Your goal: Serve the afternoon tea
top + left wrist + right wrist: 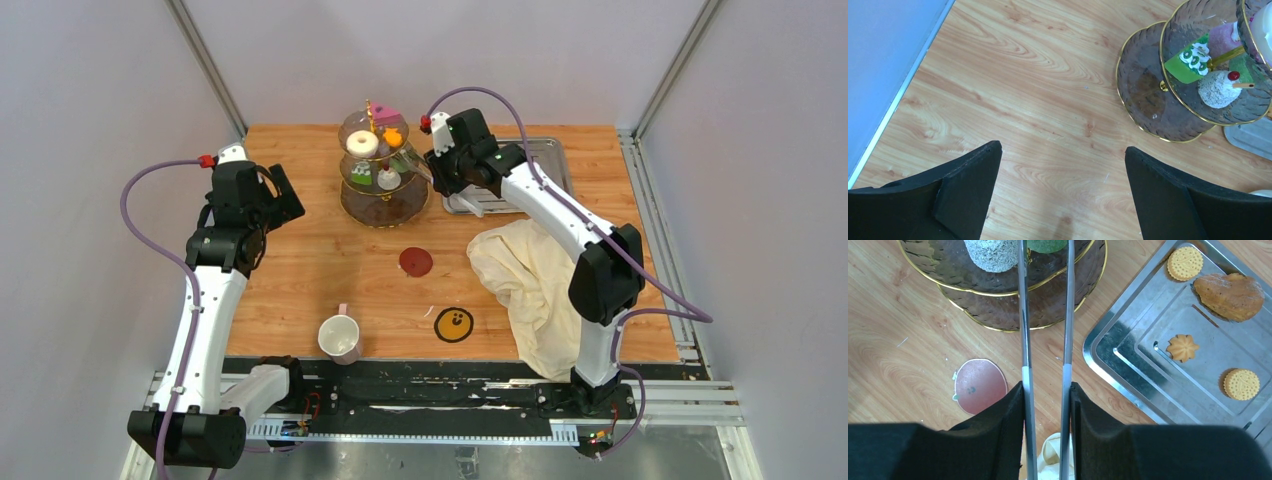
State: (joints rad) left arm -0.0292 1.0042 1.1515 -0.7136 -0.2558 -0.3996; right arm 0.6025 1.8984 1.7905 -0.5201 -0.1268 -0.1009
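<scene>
The right arm's fingers (998, 430) are clamped on a pair of slim steel tongs (1023, 315). The two blades run forward over the three-tier smoky glass stand with gold rims (998, 315), and their tips leave the wrist view, so I cannot tell whether they carry anything. The left arm's fingers (968, 180) stand wide apart and empty above bare wood of the table (300, 250), left of the stand. The stand sits by the middle of the table's far edge and bears a white ring donut (362, 143), an orange macaron (392, 137), a pink cake (385, 112), a green iced slice (1190, 62) and a grey-white domed cake topped with a red cherry (1217, 89). Just beside it, toward the far right corner, a rectangular steel tray (1100, 352) holds round golden biscuits (1185, 262). A pale mug (340, 337) stands at the near edge, left of middle, with a round red coaster (416, 262) between it and the stand. The cakes look light, soft and crumbly, so the tongs should probably close gently low on their sides, clear of the icing. Smooth blades may let a domed one slip. The glass stand looks stiff but fragile and tall on one stem, and a knock could tip it. The mug looks rigid and is likely best taken by its wall at the rim.
</scene>
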